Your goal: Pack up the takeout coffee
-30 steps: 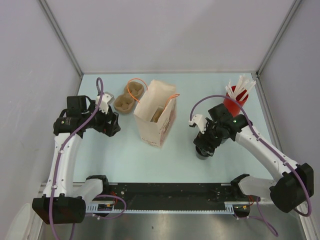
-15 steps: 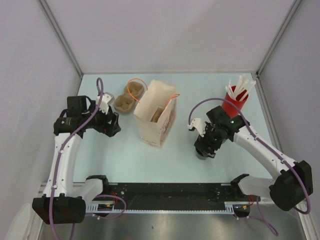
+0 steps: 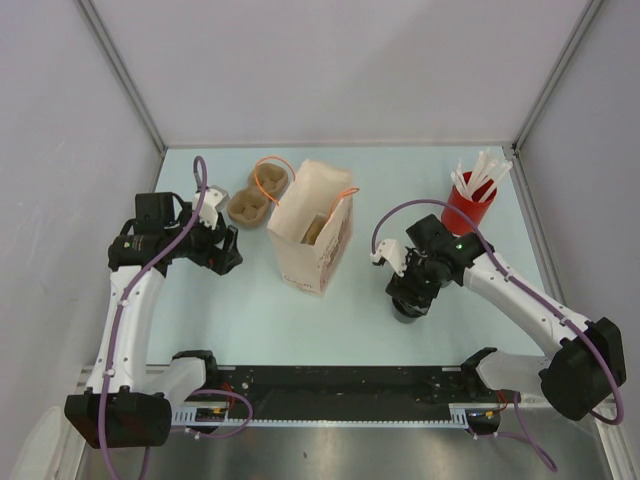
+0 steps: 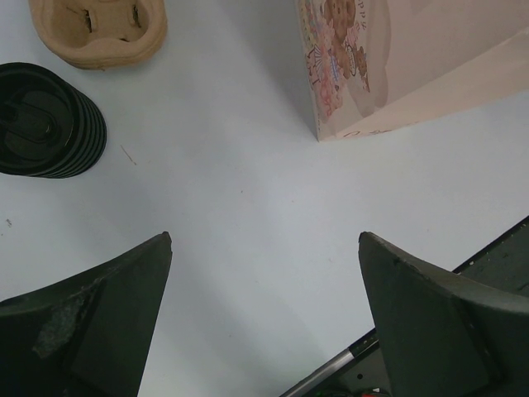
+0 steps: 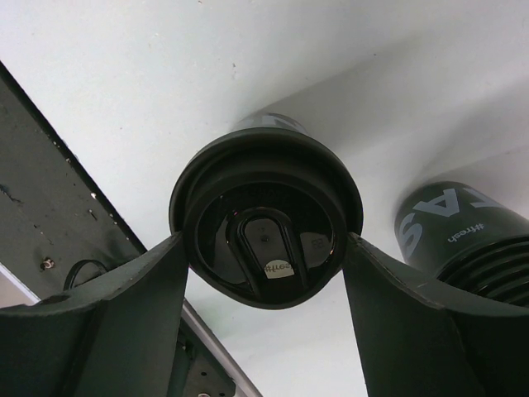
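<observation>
Wrist view, left: shows you a short ribbed stack of black lids, upright just beside the cup carrier (image 4: 95, 29) toward the far-left corner of the worktop (image 3: 250, 310). Overhead you can barely make it out behind the arm's cable.
Wrist view, right: shows you two things near each other, the glossy-lidded cup (image 5: 264, 215) and the lettered stack of cups. Overhead only one dark cup shows under that arm, right of the paper bag (image 3: 312, 235), toward the near edge.
Count: one lidded cup, one stack of cups, one stack of black lids, one paper bag, one cup carrier, one red cup (image 3: 466, 208) of white sticks (image 3: 485, 170).
End effector, left: the left gripper (image 4: 264, 236) stands fully spread over bare worktop, nothing held.
End effector, right: the right gripper (image 5: 264, 236) has a finger on either side of the glossy lid, at its rim; you cannot tell whether they press it. That cup stands on the worktop.
</observation>
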`<action>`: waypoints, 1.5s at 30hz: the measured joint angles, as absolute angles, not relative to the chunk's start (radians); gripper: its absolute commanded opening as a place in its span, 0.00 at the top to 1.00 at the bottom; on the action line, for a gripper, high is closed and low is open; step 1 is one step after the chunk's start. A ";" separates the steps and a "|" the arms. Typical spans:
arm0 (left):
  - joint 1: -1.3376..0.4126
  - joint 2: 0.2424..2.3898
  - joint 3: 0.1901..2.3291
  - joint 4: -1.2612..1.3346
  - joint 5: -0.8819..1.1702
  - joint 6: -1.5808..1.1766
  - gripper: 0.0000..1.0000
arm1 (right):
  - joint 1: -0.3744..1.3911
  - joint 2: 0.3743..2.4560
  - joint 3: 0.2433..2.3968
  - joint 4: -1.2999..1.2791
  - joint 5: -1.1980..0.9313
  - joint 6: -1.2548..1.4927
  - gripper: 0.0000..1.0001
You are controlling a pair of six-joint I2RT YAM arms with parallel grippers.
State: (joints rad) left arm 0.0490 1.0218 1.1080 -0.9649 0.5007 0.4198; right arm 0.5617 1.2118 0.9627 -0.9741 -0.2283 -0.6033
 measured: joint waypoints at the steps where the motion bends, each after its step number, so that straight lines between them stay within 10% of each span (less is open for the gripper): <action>1: 0.049 1.022 1.108 -0.965 0.501 0.419 0.01 | 0.562 1.212 0.963 -0.974 -0.228 -0.603 0.32; 18: 0.049 1.022 1.108 -0.964 0.501 0.419 0.01 | 0.567 1.166 0.962 -0.981 -0.190 -0.607 0.09; 45: 0.049 1.022 1.108 -0.964 0.509 0.418 0.01 | 0.514 1.158 0.961 -1.014 -0.245 -0.655 0.17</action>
